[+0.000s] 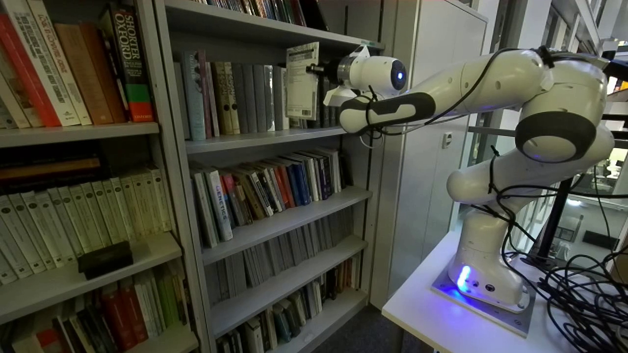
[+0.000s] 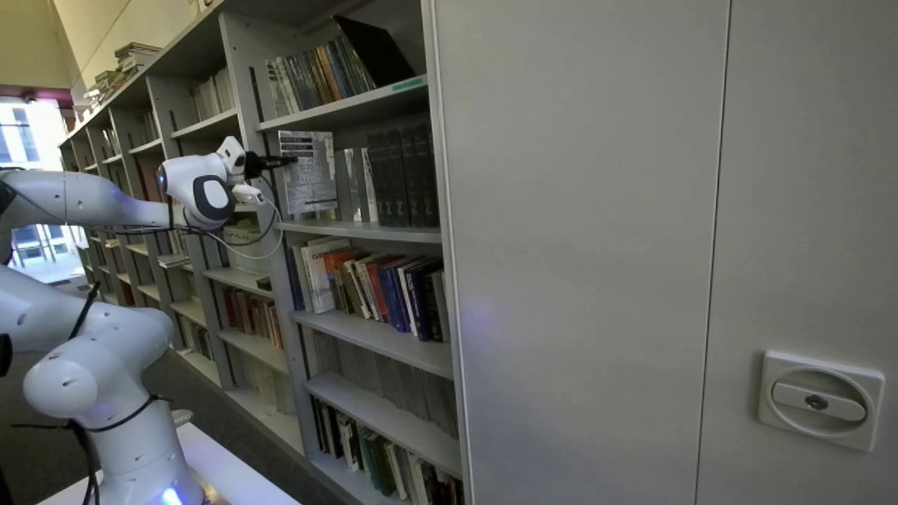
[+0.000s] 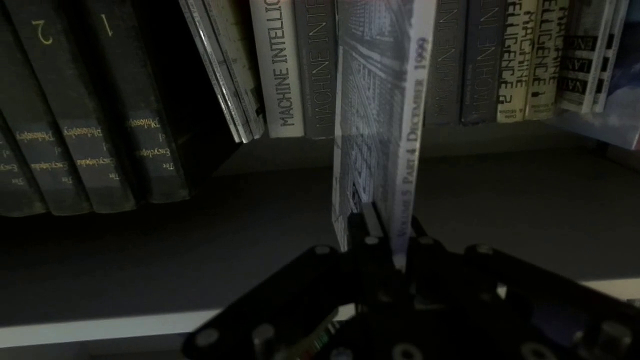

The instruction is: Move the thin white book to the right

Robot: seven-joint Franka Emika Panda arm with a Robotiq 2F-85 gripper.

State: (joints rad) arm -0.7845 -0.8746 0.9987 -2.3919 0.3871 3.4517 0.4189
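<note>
Since neighbouring books (image 1: 245,98) would likely block a sideways slide, the thin white journal (image 1: 300,95) is held out before their row in an exterior view, the claw (image 1: 312,69) gripping it above mid-height. Also in an exterior view, its cover (image 2: 309,182) stands upright; it seems clear of the shelf board (image 2: 358,229), though contact farther back cannot be judged. In the wrist view, the fingers (image 3: 356,232) are closed tight about the spine (image 3: 411,140), one on each face, presumably to prevent swinging. Rightward probably means towards the Encyclopedia of Philosophy volumes (image 3: 85,132).
</note>
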